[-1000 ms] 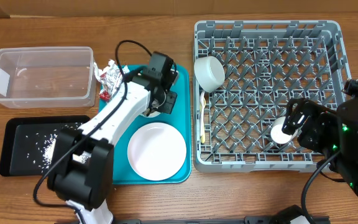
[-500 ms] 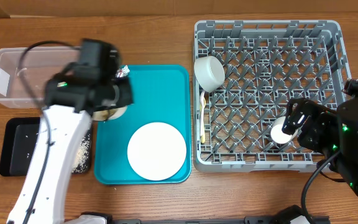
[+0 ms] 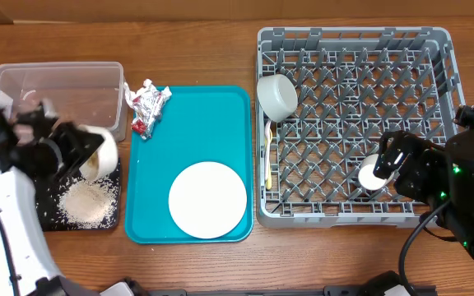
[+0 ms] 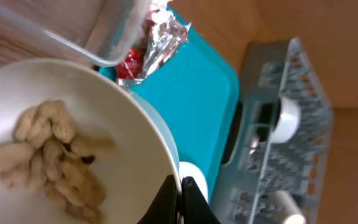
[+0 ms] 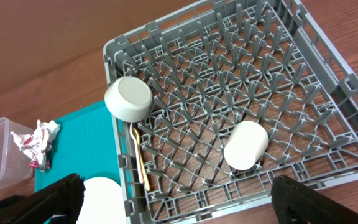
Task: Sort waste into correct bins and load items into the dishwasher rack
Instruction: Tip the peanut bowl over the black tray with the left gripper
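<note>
Wooden table (image 3: 220, 263). Left gripper (image 4: 180, 199) is clamped on the rim of a white bowl (image 3: 99, 154) of nut scraps (image 4: 55, 155), tilted over the black tray (image 3: 115, 220). Right gripper (image 5: 178, 206), jaws wide apart, hovers over the grey dishwasher rack (image 3: 352, 39).

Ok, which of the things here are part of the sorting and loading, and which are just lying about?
Job: foil wrapper, bowl of nuts tipped over the black tray, rice and scraps in it, clear tub, rack holding a second bowl, cup and yellow utensil.
Also part of the job, not just lying about: teal tray, white plate on it.
</note>
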Available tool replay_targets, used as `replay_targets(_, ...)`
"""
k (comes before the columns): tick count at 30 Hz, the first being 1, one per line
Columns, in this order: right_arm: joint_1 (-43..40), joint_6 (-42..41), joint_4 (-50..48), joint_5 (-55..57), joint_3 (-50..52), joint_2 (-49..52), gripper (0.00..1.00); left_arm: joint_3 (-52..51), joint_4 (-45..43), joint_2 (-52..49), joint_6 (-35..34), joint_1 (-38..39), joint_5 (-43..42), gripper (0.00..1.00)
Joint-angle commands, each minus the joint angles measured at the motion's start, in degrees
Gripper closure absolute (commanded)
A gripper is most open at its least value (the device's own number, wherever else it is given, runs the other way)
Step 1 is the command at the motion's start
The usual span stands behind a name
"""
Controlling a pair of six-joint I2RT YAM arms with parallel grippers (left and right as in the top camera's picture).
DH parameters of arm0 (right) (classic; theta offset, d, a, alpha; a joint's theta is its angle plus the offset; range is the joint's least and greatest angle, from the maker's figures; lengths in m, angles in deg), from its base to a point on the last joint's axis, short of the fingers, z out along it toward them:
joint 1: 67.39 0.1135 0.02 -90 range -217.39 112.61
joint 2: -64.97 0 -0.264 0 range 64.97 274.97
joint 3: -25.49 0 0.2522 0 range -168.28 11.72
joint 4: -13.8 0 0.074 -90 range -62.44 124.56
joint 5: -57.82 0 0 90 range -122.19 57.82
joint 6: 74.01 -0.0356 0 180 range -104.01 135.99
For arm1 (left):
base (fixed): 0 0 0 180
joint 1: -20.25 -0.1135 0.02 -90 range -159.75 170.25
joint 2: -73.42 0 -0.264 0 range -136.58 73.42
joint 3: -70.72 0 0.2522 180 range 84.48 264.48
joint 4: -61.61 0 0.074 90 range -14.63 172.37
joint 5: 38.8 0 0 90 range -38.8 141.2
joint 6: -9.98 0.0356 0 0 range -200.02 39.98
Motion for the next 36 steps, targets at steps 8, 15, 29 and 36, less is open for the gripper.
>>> replay_targets(8,-0.11,0.15,-0.66,0.20,-0.13,-0.44,0.00,-13.92,-4.87,0.79,23.85,-18.29,-29.42,0.96)
replay_targets(15,-0.11,0.15,-0.68,0.20,-0.13,-0.44,0.00,-26.05,-11.67,0.76,31.50,-30.47,-45.00,0.96)
replay_targets(29,-0.11,0.15,-0.92,0.20,-0.13,-0.44,0.00,-29.59,-20.65,0.76,23.15,-33.29,-45.64,0.96)
replay_targets(36,-0.11,0.13,-1.49,0.17,-0.13,-0.44,0.00,-29.51,-20.39,0.76,23.10,-32.50,-45.05,0.96)
